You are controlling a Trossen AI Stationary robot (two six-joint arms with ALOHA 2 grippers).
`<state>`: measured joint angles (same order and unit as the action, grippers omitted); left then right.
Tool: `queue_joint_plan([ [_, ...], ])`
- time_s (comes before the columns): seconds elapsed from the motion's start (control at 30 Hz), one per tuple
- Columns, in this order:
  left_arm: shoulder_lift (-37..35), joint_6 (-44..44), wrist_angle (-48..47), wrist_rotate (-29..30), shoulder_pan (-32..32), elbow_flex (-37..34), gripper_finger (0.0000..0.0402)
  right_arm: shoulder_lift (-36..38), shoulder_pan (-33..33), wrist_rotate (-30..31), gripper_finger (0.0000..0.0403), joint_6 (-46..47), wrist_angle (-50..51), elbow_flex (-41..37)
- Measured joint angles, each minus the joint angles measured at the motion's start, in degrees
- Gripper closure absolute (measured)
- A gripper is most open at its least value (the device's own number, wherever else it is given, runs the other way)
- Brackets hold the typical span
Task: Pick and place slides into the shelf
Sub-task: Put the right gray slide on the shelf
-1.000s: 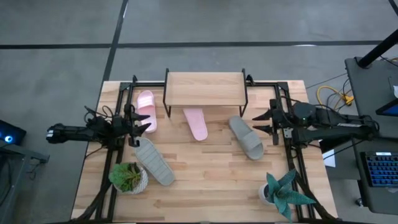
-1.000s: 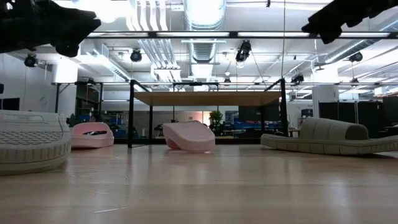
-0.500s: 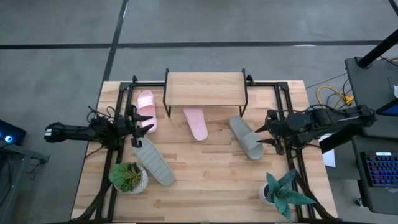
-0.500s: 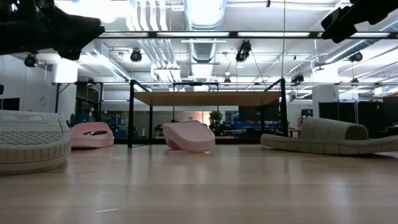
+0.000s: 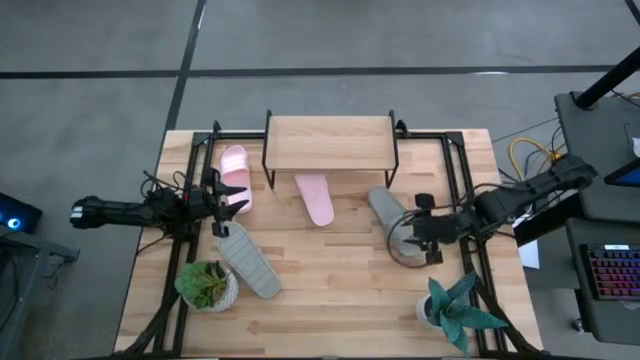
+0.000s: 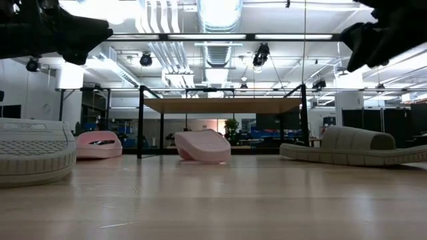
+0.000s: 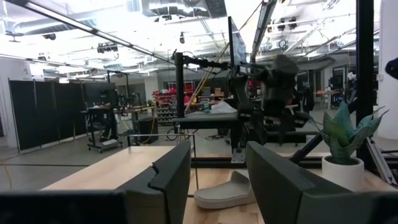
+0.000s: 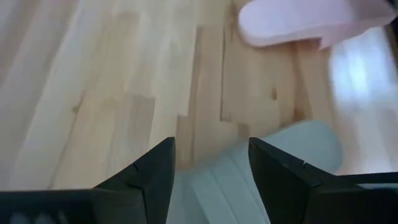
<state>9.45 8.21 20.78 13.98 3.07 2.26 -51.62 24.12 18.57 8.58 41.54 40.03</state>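
On the plank table (image 5: 330,290), a ribbed light grey slide (image 5: 395,220) is well below the right gripper (image 5: 412,235), fingers apart, unclamped. Left gripper (image 5: 222,203) is parted over a pink slide (image 5: 248,260), near the shelf (image 5: 328,143).

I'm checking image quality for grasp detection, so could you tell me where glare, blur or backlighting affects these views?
Low view: bright ceiling lights backlight the scene, so the shelf and both arms read as silhouettes. Right wrist view: the pink slide and grey slide look soft, with a washed-out glare patch on the table. Left wrist view: the right arm in the distance is smeared. High view: evenly lit.
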Motion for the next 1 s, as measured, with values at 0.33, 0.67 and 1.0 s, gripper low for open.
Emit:
queue_joint_plan([
  [0.33, 0.16, -0.15, -0.20, 0.00, 0.00, 0.00, 0.0260, -9.86, 2.36, -0.96, 0.0209, -0.46, 0.24, 0.00],
  [0.67, 0.63, -0.35, -0.34, 0.00, 0.00, 0.00, 0.0260, -17.87, 3.90, 1.17, 0.0209, -0.12, 0.66, 0.00],
  [1.0, 0.78, -0.37, -0.21, 0.00, 0.00, 0.00, 0.0260, -22.08, 4.16, 6.60, 0.0209, 1.09, 3.15, 0.87],
])
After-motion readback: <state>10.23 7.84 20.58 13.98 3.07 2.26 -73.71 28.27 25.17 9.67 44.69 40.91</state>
